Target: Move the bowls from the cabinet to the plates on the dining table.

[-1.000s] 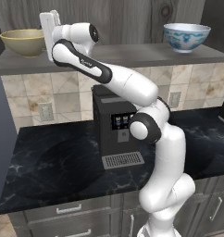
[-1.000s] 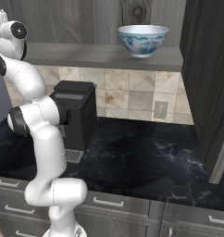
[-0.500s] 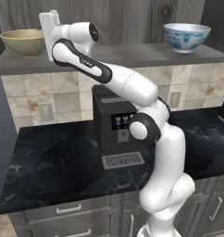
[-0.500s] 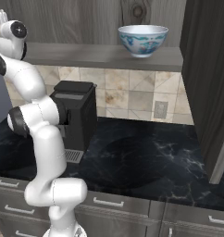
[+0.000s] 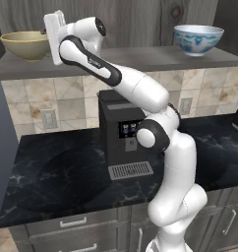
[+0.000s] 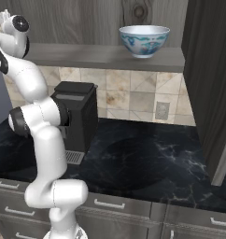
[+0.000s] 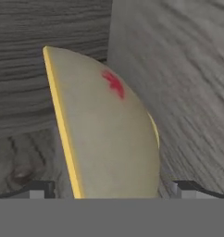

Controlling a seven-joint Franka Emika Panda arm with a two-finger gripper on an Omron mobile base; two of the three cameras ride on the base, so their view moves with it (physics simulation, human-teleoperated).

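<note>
The tool [image 7: 109, 187] stands wide, nothing between its tips, and the tan bowl [image 7: 102, 134] lies just ahead of it in the hand view, its yellow rim running up the left side and a red mark on its outer wall. From the left base view the tool [image 5: 46, 33] is up at the cabinet shelf [image 5: 140, 59], right beside the tan bowl [image 5: 25, 44] at the shelf's left end. Whether a tip already touches the bowl I cannot tell — the hand hides that side.

Nearest risk: the tips look set to straddle the rim, so a tip coming in slightly off could strike the wall instead and push the bowl along the shelf or off its left end. A bowl wall is curved and smooth; closing on it at a slant may squeeze it out of the grip or tip it.

Below, the coffee machine [image 5: 122, 133] stands on the black tabletop [image 5: 57, 177] directly under the arm — a dropped bowl would likely hit one or the other.

Farther along the shelf sits the white and blue bowl [image 6: 144, 40], well apart from the tool. A wide swing of the arm on the way out might catch it, or the elbow could knock the shelf edge
</note>
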